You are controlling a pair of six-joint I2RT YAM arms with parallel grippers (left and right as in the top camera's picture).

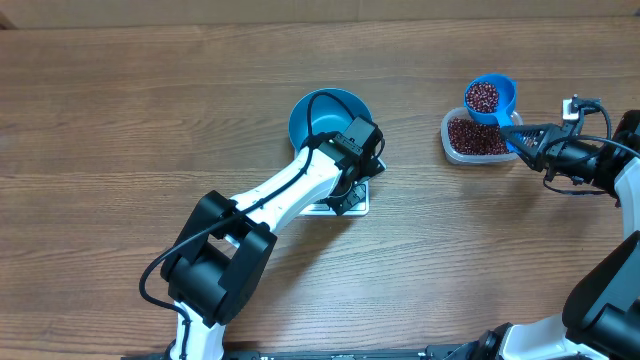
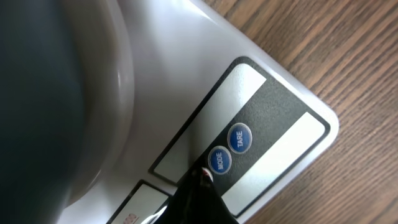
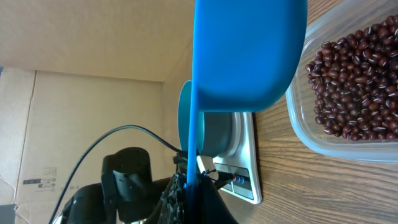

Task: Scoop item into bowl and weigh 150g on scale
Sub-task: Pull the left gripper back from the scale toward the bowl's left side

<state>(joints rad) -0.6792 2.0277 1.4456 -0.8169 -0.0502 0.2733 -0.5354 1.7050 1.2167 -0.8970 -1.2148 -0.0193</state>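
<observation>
Right jaws clench the handle of a blue scoop [image 1: 490,97] heaped with beans [image 1: 482,96], held over the tub [image 1: 450,150]. The bowl [image 1: 318,118] sits on the scale [image 1: 358,207], well off to the scoop's left. Left jaws, clenched empty, touch the scale's buttons [image 2: 219,160].

You see the deep blue bowl [image 1: 318,118] upright at upper centre of the overhead frame, seated on the flat white scale [image 1: 357,205]. The red-brown beans [image 1: 476,136] lie heaped at upper right, well apart.
</observation>
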